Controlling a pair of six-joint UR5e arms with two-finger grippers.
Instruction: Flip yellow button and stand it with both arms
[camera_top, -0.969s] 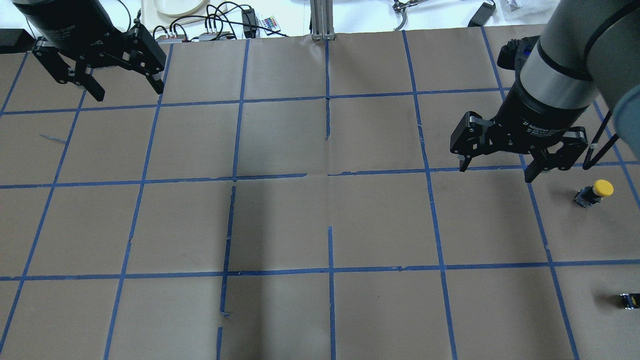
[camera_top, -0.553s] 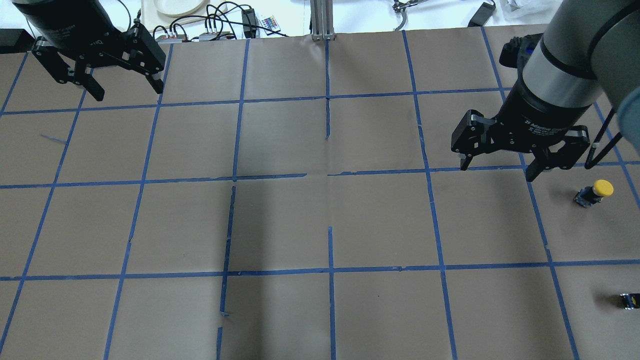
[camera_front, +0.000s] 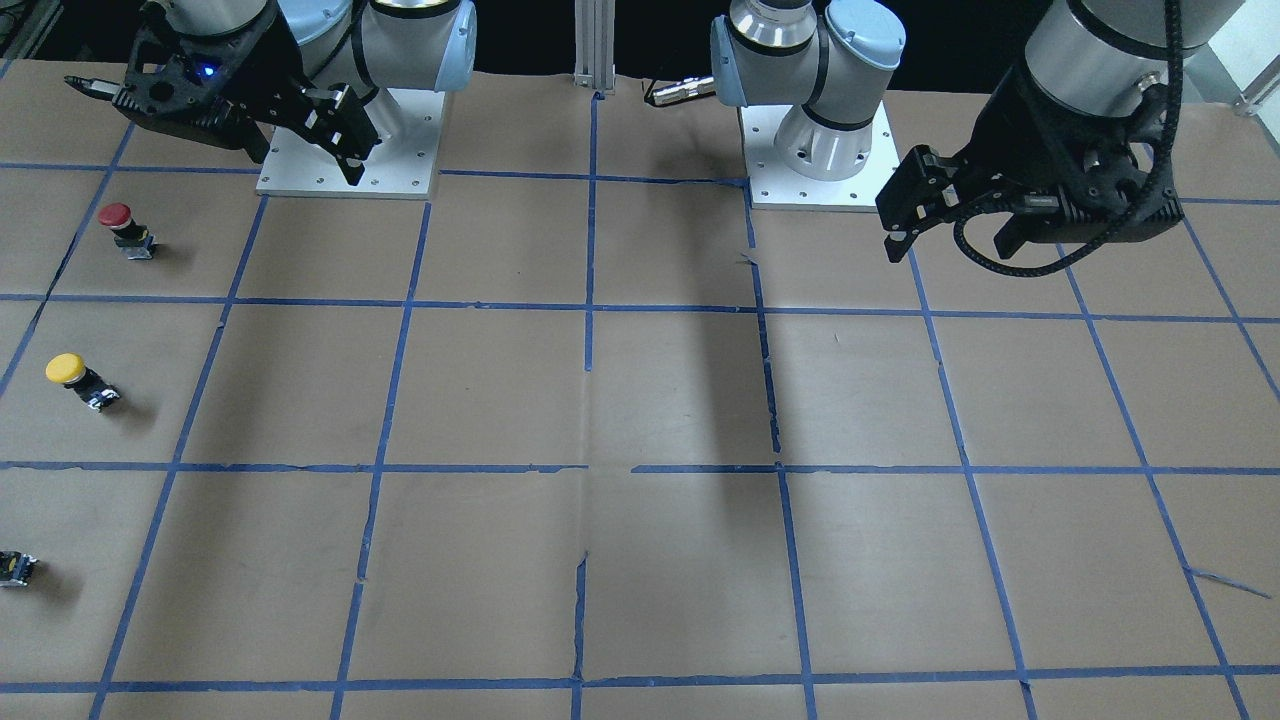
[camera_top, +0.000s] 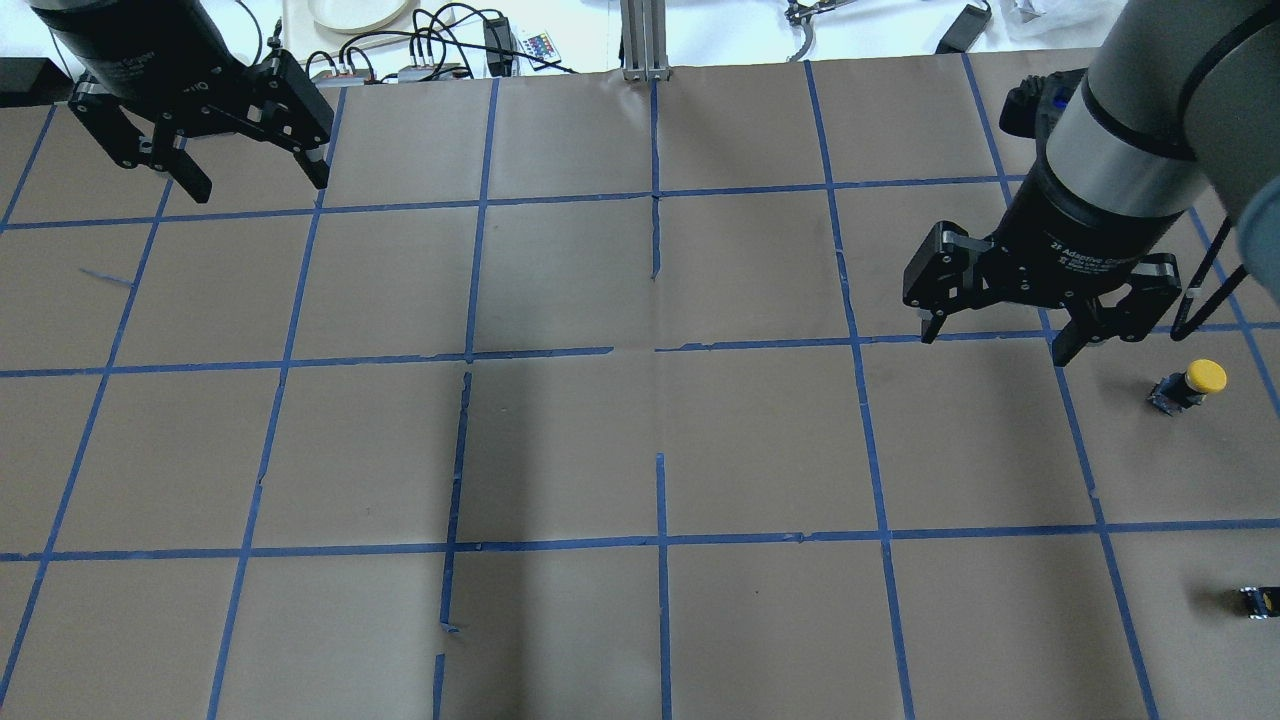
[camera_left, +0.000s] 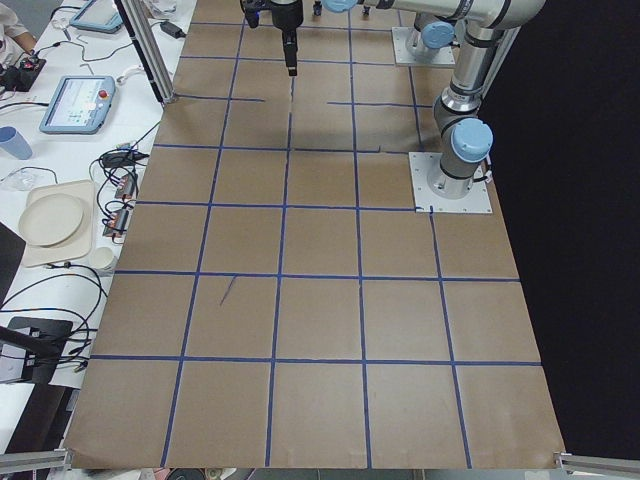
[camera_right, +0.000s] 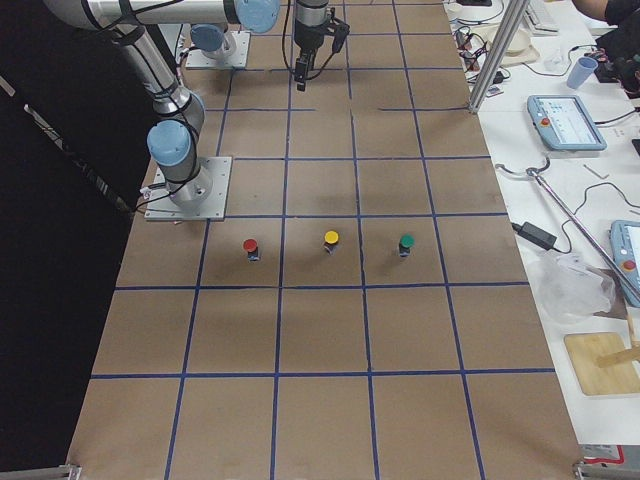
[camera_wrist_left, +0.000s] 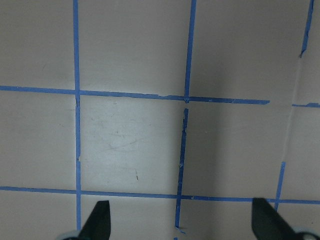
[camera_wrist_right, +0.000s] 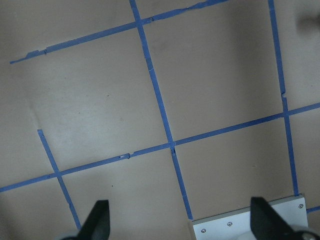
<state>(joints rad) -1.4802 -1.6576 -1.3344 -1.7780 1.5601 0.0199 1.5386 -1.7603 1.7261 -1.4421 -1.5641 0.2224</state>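
Note:
The yellow button (camera_top: 1190, 385) sits on the brown paper at the table's right end, cap uppermost. It also shows in the front-facing view (camera_front: 78, 380) and in the exterior right view (camera_right: 331, 241), where it looks upright. My right gripper (camera_top: 995, 346) hangs open and empty above the paper, about one grid square to the left of the button and apart from it. My left gripper (camera_top: 258, 184) is open and empty at the far left corner of the table. Both wrist views show only taped paper between the spread fingertips (camera_wrist_left: 100, 220) (camera_wrist_right: 98, 220), save for part of a white base plate in the right one.
A red-capped button (camera_front: 122, 228) stands near the right arm's base plate (camera_front: 400, 150). A small dark part (camera_top: 1258, 600) lies at the near right edge. A green-capped button (camera_right: 405, 243) shows in the exterior right view. Cables and a plate lie beyond the far edge (camera_top: 420, 50).
The right arm's wrist has shifted very slightly; its gripper stays open at almost the same spot. The left arm and the yellow button have not moved.

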